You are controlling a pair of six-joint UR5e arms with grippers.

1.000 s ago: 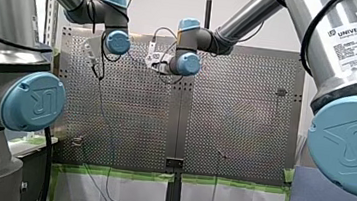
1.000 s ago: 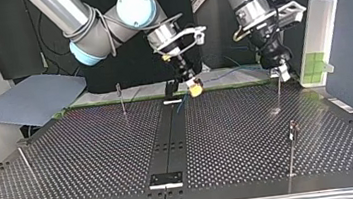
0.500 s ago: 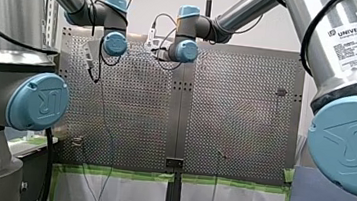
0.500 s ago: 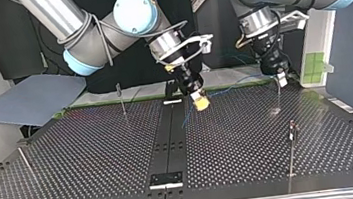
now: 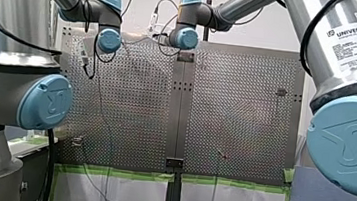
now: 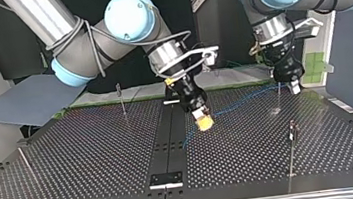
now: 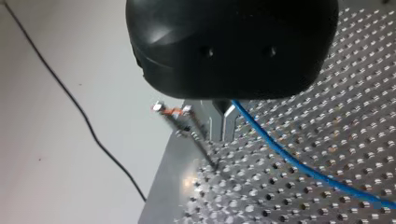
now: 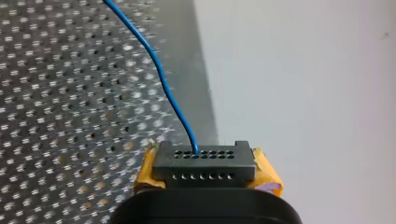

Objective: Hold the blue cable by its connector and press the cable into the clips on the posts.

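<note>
Your right gripper (image 6: pixel 203 121) clamps its yellow pads (image 8: pixel 267 171) on the black, rectangular, hole-dotted connector (image 8: pixel 205 164), and the thin blue cable (image 8: pixel 173 102) runs from it over the perforated metal table (image 6: pixel 95 154) to your left gripper (image 7: pixel 222 135), whose metal fingers pinch it narrowly beside a slim post (image 7: pixel 191 137).

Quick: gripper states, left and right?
Left gripper: closed on the blue cable.
Right gripper: closed on the connector.
</note>
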